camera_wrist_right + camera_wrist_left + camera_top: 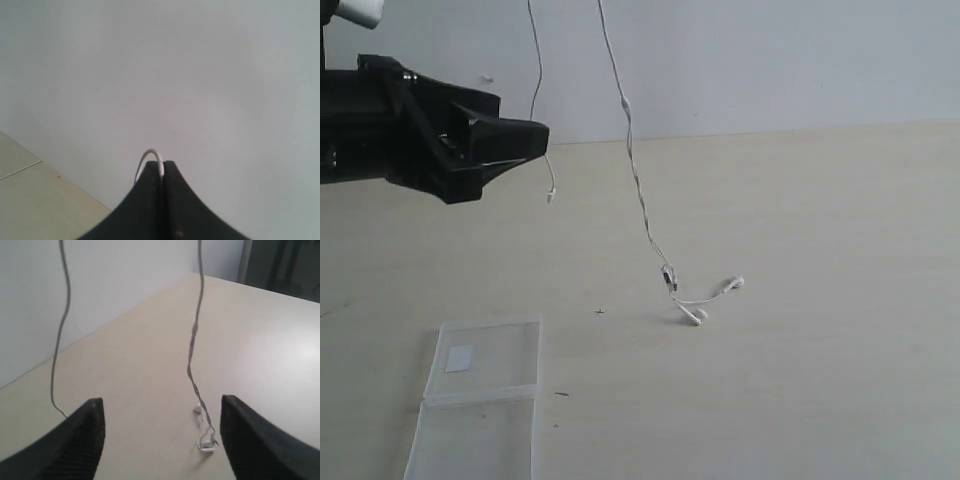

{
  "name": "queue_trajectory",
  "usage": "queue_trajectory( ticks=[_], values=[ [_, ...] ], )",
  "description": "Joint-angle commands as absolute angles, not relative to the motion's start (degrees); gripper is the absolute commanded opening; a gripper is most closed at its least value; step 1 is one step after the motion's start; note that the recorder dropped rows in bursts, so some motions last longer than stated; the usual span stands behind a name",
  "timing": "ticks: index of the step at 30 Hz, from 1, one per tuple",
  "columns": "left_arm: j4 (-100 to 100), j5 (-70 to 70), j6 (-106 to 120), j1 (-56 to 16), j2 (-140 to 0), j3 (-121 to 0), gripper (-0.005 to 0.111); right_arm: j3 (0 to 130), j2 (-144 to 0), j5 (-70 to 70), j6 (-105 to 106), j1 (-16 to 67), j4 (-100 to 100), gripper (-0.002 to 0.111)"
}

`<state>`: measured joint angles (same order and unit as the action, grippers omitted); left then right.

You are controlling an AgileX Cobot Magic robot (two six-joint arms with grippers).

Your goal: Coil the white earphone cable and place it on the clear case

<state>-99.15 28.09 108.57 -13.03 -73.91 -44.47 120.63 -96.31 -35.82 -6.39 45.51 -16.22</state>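
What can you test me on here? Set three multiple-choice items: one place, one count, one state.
1. Where do the earbuds lie?
A. on the table, apart from the case
B. on the case
C. in a gripper

2. How many cable strands hang from above?
A. one
B. two
C. four

3. The left gripper is:
A. shut on the cable
B. shut on the case
C. open, empty

Key: A, both rest on bare tabletop; B, one strand ends at the plug in mid-air and one runs down to the earbuds; C, its jaws stand wide, gripping nothing.
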Motion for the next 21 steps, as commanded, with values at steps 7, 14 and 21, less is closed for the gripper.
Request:
queue_trajectory(
  ticks=[7, 14, 21],
  values=[
    [-99.9, 24.2, 109.4, -13.4, -75.4, -47.1, 0.064, 121.0, -97.1, -34.2, -7.0, 45.2, -16.9, 0.0],
    [-99.9, 28.9, 109.5, -13.4, -78.8, -49.7, 0.072, 121.0, -97.2, -33.7, -6.5, 45.2, -16.9, 0.0],
    [-99.9, 32.9, 109.1, -13.4, -81.1, -52.5, 0.074, 121.0, -97.3, -33.8, -6.4, 45.2, -16.9, 0.0]
  ],
)
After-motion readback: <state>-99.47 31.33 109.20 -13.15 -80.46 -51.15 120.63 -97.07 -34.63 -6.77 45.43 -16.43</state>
